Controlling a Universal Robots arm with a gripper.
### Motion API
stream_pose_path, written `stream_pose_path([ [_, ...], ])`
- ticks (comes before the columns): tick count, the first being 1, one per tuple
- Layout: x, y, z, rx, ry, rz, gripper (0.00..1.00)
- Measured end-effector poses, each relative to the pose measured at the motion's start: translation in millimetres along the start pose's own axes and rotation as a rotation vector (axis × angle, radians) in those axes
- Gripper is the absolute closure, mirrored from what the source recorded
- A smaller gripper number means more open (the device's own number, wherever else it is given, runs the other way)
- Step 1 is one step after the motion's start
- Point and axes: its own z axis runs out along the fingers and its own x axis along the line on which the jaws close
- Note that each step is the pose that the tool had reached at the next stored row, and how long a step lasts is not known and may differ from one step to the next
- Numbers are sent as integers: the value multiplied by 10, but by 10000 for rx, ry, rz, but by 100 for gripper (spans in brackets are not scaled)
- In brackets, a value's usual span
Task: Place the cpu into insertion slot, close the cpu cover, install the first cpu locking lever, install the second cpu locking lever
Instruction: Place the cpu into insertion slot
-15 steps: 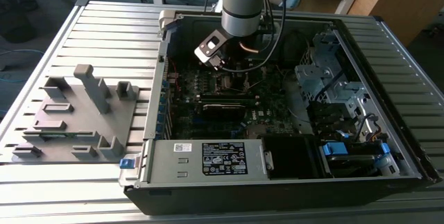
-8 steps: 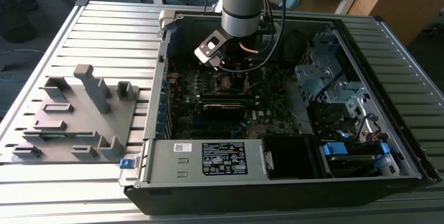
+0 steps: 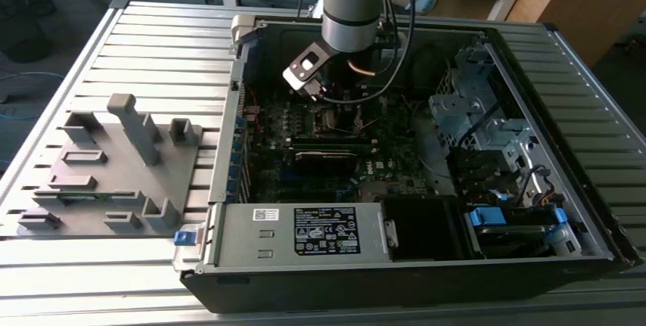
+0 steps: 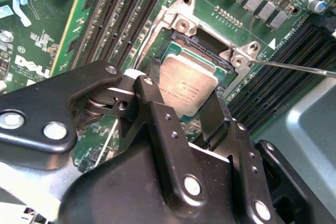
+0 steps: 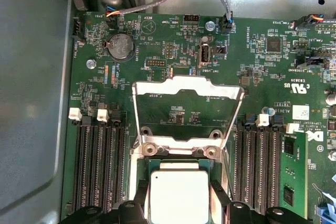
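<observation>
Your claw (image 4: 185,82) grips the cpu (image 4: 188,92) at the insertion slot (image 4: 209,45), whose cpu cover (image 5: 178,84) stands open.

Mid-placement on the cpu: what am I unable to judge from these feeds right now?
1. Second wrist view: the gripper covers the near edges of the cpu, so whether it sits fully in the insertion slot is unclear.
2. First wrist view: part of the cpu is cut off by the picture edge and the gripper.
3. Exterior view: the arm hangs over the motherboard; the slot area is too small to judge.
</observation>
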Motion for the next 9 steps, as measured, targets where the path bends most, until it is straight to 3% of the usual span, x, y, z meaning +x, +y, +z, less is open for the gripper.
stream_pose_path([
  [9, 3, -35, 7, 0, -1, 1, 46],
])
